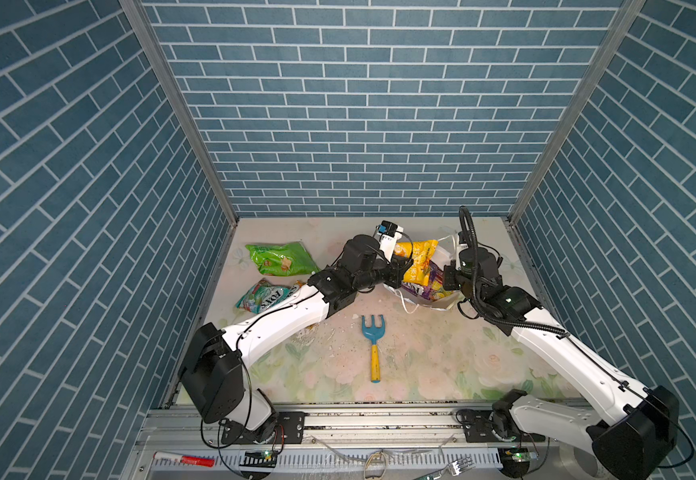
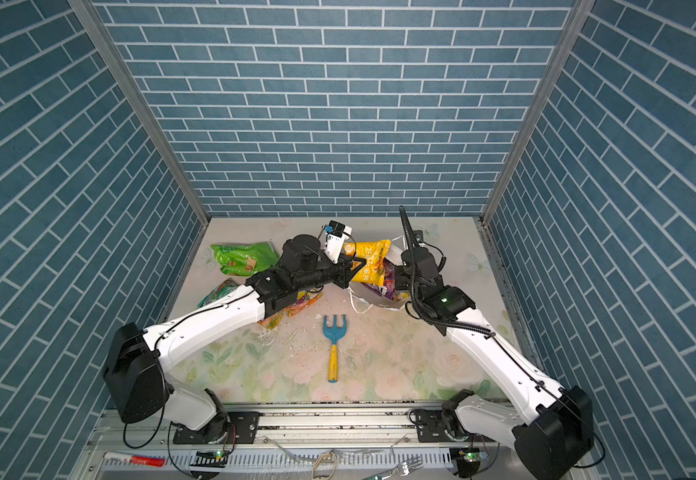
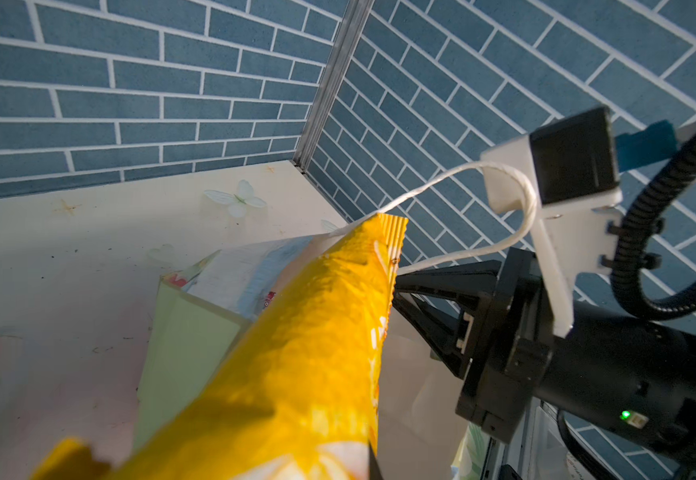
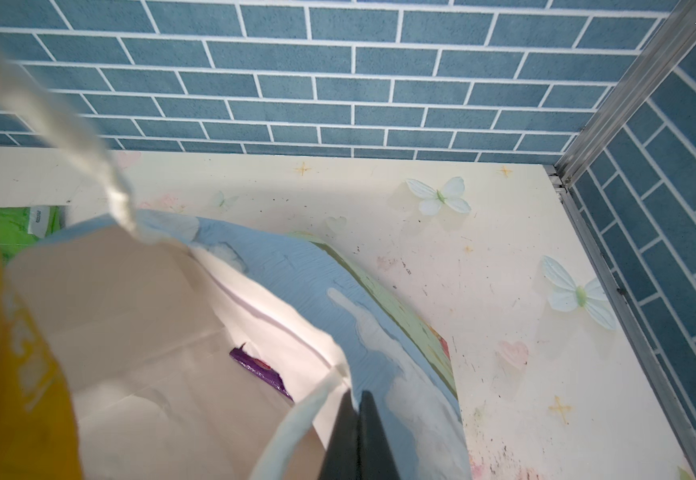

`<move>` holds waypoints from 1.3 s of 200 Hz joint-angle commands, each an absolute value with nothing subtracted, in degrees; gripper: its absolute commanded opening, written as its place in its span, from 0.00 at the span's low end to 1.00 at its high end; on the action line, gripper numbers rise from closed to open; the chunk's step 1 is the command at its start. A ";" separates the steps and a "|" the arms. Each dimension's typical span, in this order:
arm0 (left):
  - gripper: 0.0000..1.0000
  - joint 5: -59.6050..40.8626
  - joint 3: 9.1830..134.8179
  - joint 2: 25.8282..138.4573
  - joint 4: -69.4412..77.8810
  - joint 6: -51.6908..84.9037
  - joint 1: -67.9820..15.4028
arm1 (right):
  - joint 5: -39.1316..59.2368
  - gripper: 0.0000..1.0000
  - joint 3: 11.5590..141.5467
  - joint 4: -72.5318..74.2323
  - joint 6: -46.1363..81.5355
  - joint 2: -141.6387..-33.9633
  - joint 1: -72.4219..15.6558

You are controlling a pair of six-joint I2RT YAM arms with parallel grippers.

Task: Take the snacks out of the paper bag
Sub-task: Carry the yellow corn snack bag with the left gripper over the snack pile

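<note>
Yellow-orange packet [image 1: 420,257], clamped in the closed left tool [image 1: 407,269], sits above the mouth of the paper bag [image 4: 383,332], slightly right of centre on the counter [image 1: 421,357]. Right tool [image 4: 357,401], jaws together, pinches the bag's rim. A purple packet [image 4: 261,370] lies inside; a green packet [image 1: 280,258] and a teal-white packet [image 1: 261,296] lie outside at left.

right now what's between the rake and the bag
Bare table with a few crumbs; only the bag's white cord handle loops toward the rake, in both top views.
</note>
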State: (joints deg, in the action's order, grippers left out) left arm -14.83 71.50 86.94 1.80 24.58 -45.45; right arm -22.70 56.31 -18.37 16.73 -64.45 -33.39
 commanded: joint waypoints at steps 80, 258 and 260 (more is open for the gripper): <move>0.00 -13.19 78.32 84.48 -7.07 25.43 -42.65 | -20.63 0.00 57.41 -22.18 21.44 -63.25 -33.62; 0.00 0.95 70.10 70.85 -14.67 23.61 -32.69 | -16.64 0.00 51.94 -20.57 14.38 -56.82 -33.58; 0.00 1.07 69.80 70.53 -14.54 23.57 -32.63 | -16.62 0.00 51.68 -20.46 14.05 -56.72 -33.58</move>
